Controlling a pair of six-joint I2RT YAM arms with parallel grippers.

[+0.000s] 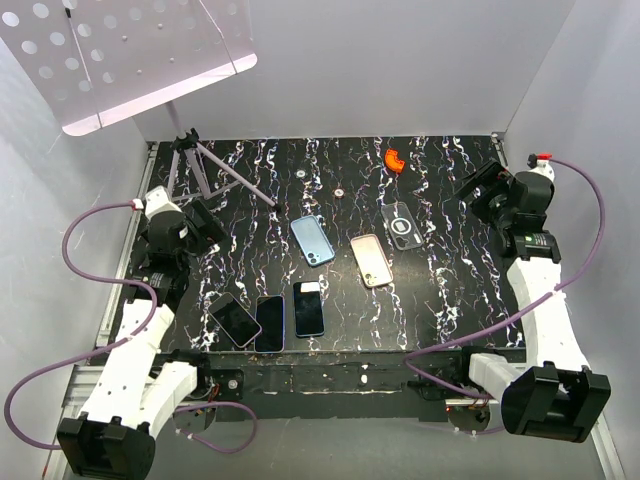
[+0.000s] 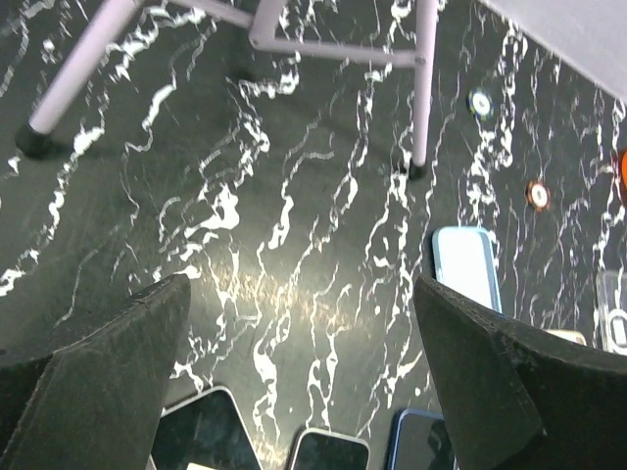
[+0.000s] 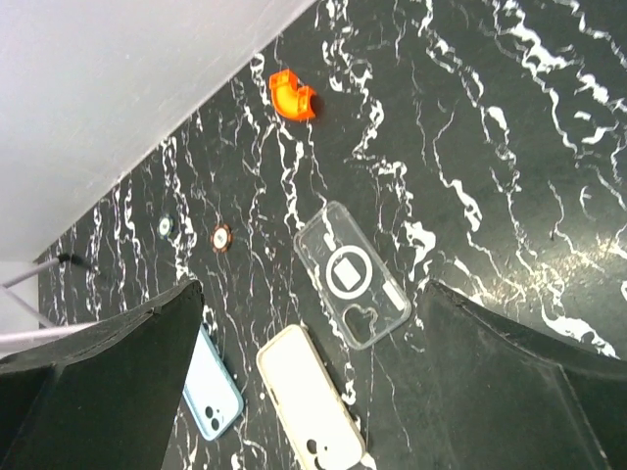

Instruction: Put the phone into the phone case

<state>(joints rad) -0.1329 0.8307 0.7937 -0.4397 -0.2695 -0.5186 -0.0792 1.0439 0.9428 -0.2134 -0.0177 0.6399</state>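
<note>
Three dark phones lie side by side near the table's front edge: one tilted (image 1: 234, 319), one in the middle (image 1: 270, 323), one with a blue rim (image 1: 308, 308). Behind them lie three empty cases: a light blue case (image 1: 312, 240), a beige case (image 1: 371, 260) and a clear case (image 1: 401, 225) with a white ring. My left gripper (image 1: 207, 222) hovers open at the left, above and behind the phones (image 2: 204, 431). Over the right side my right gripper (image 1: 478, 193) hangs open, with the clear case (image 3: 352, 274) and beige case (image 3: 311, 396) showing between its fingers.
A small tripod (image 1: 205, 165) stands at the back left, its legs (image 2: 421, 88) just ahead of my left gripper. An orange piece (image 1: 394, 159) lies at the back, and two small round tokens (image 1: 339, 192) rest mid-table. White walls close in the table.
</note>
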